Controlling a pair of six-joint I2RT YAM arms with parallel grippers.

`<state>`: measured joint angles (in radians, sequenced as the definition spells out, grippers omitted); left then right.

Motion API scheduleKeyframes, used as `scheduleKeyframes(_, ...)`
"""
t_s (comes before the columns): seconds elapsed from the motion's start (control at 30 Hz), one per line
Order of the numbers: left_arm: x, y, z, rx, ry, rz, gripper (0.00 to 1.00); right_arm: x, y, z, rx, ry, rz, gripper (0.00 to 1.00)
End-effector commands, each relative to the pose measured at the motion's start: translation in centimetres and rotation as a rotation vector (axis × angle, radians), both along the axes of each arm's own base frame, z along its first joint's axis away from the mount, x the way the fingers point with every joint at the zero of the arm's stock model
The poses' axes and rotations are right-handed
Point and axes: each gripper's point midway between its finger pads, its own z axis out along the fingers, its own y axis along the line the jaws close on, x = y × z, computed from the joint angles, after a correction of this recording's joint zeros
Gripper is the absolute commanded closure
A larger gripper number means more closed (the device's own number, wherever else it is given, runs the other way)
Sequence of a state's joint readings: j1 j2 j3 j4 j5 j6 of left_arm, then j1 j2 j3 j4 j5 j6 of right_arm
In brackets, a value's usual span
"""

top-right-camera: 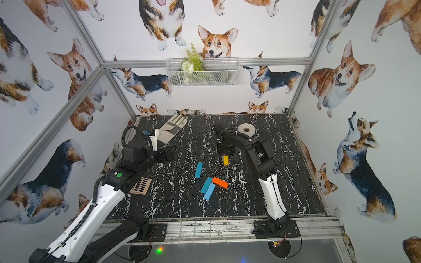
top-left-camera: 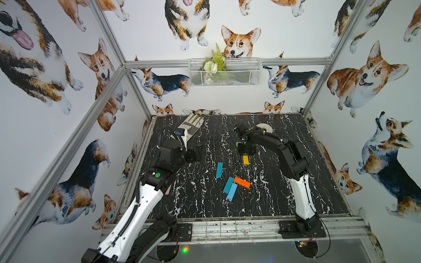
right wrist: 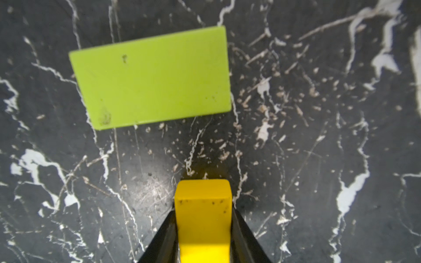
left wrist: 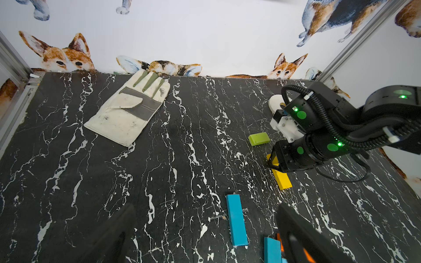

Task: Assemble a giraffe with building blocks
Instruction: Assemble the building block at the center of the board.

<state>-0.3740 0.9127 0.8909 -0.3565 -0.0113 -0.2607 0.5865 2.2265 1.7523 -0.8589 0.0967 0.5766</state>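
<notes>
Right now the right end effector (right wrist: 203,213) is down low on the worktop (top-left-camera: 205,205). Its two jaws sit tight on both long sides of the yellow block (left wrist: 281,178). It grips the block near the far end, so the rest sticks out back toward the robot. The block looks flat on the worktop, but I cannot be sure it is all the way down. I think it is held this way so it can be lined up as the giraffe's neck.

The green block (right wrist: 150,77) lies flat just past the yellow tip and is turned sideways across it. A bare gap sits between them, so they do not touch. Green is likely the head, so the neck points at it.

The left end effector (left wrist: 205,208) hangs above the worktop with its jaws wide apart and nothing in them. It is well away from the yellow block, maybe to keep clear.

Nearer the robot, one blue block (top-left-camera: 219,169) lies alone. Two more blue blocks (top-left-camera: 228,185) lie side by side, touching. The orange block (top-left-camera: 242,182) touches their far ends. I cannot tell if it rests on them. They are not in a giraffe shape yet.
</notes>
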Motion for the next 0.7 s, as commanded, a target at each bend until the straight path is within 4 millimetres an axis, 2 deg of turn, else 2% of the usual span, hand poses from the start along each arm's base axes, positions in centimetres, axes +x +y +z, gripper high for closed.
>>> scheduleKeyframes(0.0, 0.3, 0.0, 0.5, -0.008, -0.018, 0.01, 0.0, 0.4, 0.2, -0.1, 0.008, 0.002, 0.004, 0.6)
scheduleKeyframes(0.67, 0.4, 0.0, 0.4, -0.007, -0.017, 0.008, 0.0, 2.2, -0.5, -0.2, -0.011, -0.011, -0.008, 0.63)
